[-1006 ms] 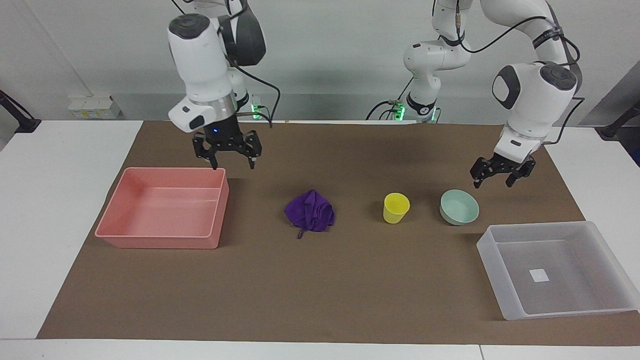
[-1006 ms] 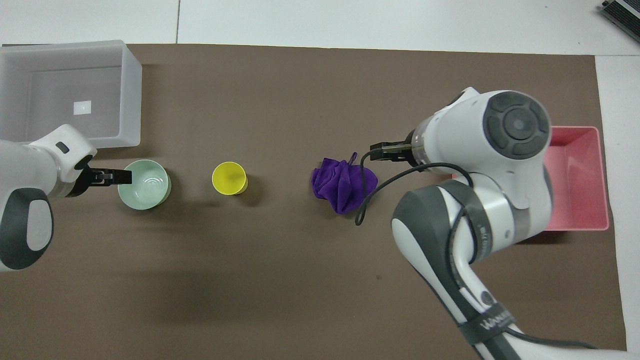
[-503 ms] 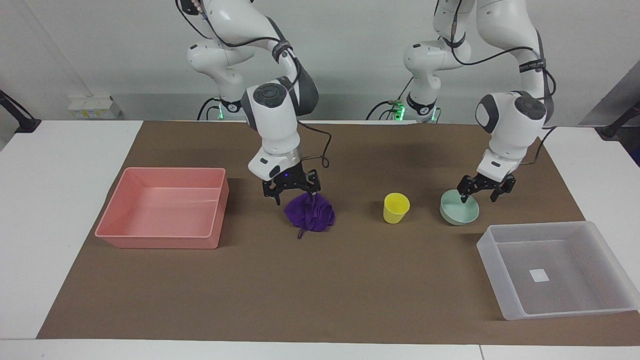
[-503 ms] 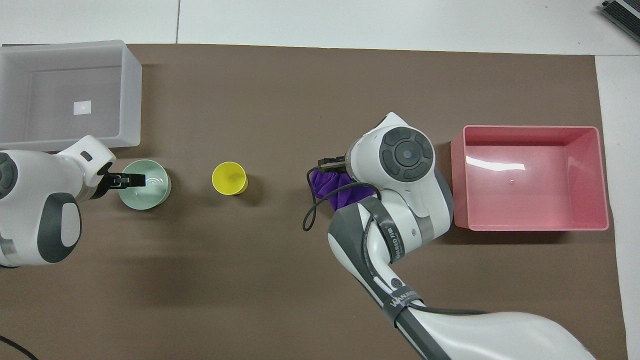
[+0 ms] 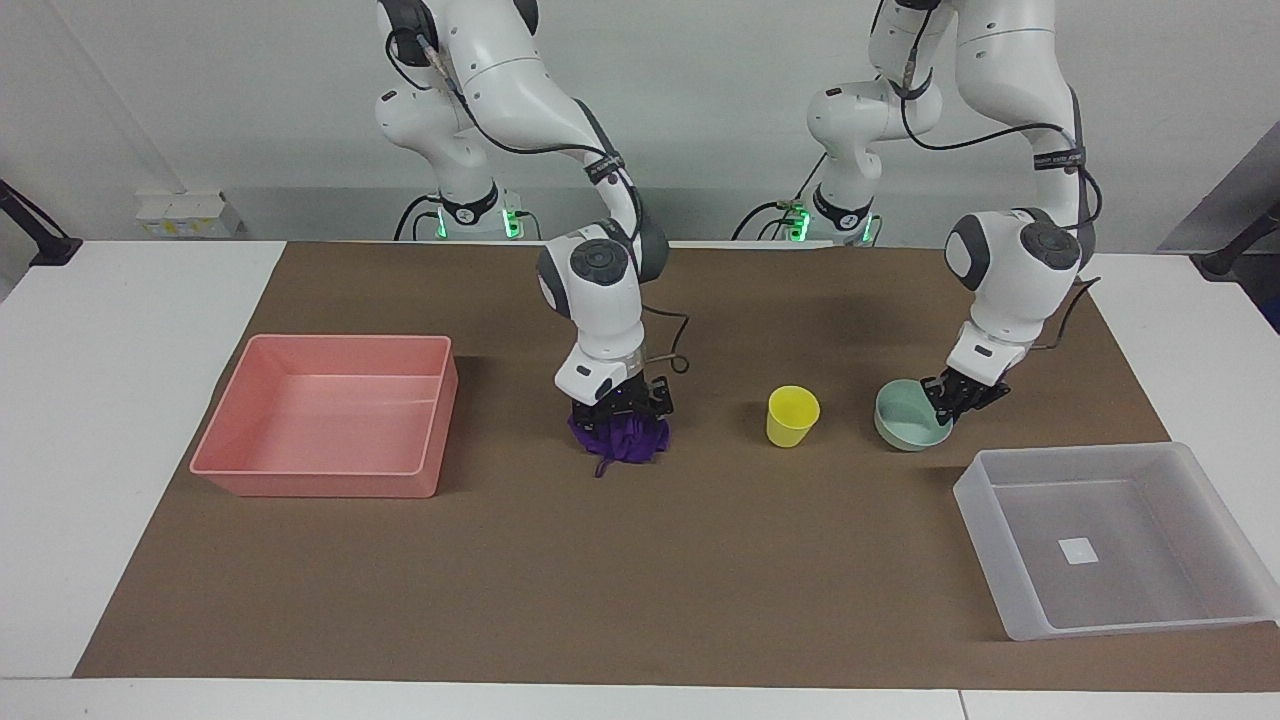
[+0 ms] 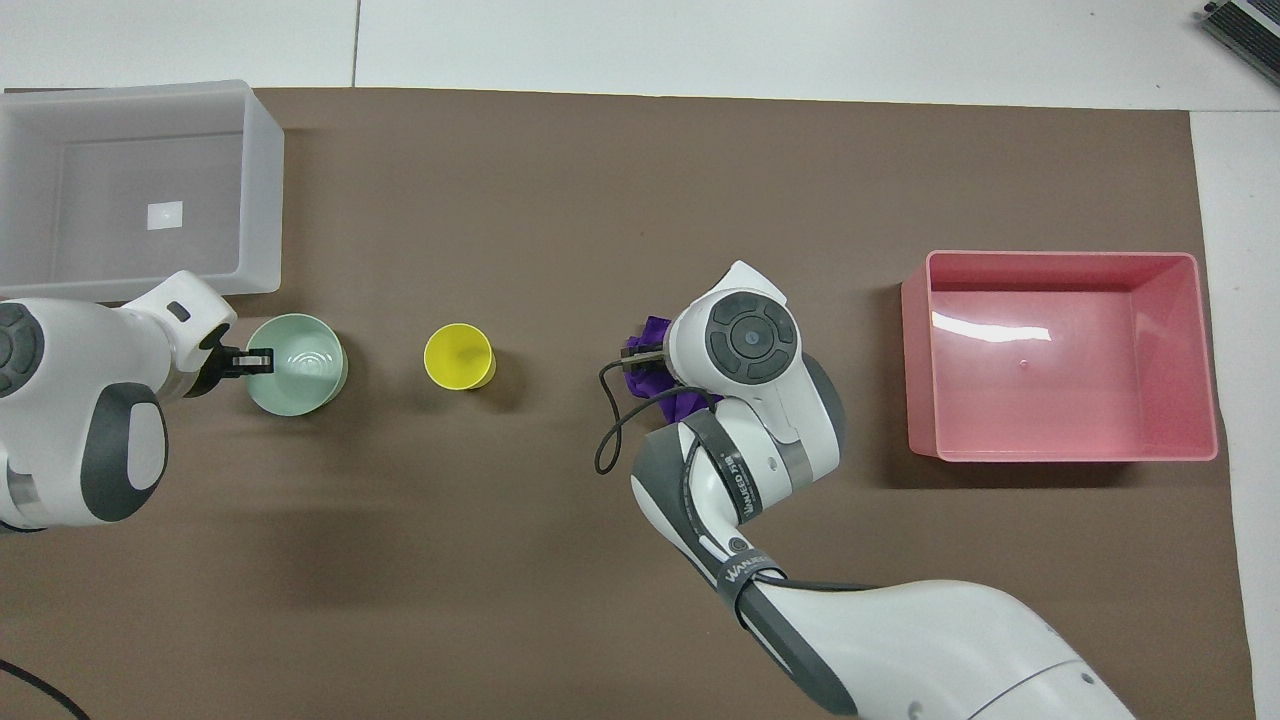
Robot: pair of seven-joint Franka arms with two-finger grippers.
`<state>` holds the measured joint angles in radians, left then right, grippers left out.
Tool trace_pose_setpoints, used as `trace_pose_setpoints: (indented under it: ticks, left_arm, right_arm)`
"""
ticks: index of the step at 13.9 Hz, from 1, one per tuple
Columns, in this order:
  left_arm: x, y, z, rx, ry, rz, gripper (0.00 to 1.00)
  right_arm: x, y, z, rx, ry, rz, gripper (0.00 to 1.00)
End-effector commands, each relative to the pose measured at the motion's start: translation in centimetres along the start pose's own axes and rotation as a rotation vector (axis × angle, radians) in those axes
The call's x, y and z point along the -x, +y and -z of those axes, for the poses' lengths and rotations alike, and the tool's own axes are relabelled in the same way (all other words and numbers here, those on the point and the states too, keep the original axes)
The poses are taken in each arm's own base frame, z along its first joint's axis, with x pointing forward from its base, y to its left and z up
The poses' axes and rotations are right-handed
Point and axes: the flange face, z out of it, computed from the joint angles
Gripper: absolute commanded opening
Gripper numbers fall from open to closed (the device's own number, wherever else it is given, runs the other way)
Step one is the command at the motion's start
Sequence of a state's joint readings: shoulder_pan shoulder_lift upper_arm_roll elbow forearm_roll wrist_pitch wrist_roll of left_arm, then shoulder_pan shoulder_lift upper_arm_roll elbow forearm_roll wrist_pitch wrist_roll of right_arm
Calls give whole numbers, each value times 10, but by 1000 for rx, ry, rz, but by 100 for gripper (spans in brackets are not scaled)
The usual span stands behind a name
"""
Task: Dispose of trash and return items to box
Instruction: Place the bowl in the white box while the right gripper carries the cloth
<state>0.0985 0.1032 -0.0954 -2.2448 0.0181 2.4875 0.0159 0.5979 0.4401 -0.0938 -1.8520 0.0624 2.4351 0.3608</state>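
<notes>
Noting change: left gripper (image 5: 948,408) has clamped onto the bowl (image 5: 905,418) rim beside the box (image 5: 1190,462).
Right gripper (image 5: 622,405): fingers spread, pressed down into the rag (image 5: 620,442).
Your next step: lift bowl.

Rag (image 5: 622,440) (mostly) under right hand (image 5: 628,408)

Light was bright and even from above, both views sharp, with soft shadows on the mat (image 5: 640,560) and a white glare streak inside the pink tray (image 6: 990,330).
</notes>
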Motion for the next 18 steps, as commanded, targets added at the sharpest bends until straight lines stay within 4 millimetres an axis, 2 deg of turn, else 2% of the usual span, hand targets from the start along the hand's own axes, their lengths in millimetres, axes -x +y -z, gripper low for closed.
trace_pose_setpoints:
  ticks: [1,2,3,5,7,9,10,12,15,17,18]
  left_arm:
    - [-6,-2,43,-16,-20,-10,0]
    - [-13,-5,59,-18,-28,-6,0]
    - [-22,-7,76,-20,-30,-8,0]
    - [-44,-12,105,-17,-13,-21,0]
    - [-61,-38,111,-8,22,25,0]
    - [-88,-61,110,13,54,59,0]
    - [-98,-77,108,12,69,78,0]
    - [-127,-95,100,18,87,98,0]
    - [-168,-131,75,29,107,137,0]
    - [-187,-143,55,35,110,141,0]
    - [-191,-148,39,35,110,128,0]
  right_arm:
    - [8,7,2,-4,2,26,60]
    - [9,9,0,-2,-4,23,25]
    - [10,10,-1,0,-8,12,0]
    - [10,13,-1,5,-21,-2,0]
    - [9,13,1,11,-50,-21,0]
    - [8,14,17,10,-52,-45,0]
    - [7,16,29,7,-52,-54,0]
    - [5,22,64,1,-48,-75,0]
    - [-5,45,116,-5,-53,-124,0]
    - [-17,67,153,-8,-43,-160,0]
    - [-24,80,176,-9,-29,-178,0]
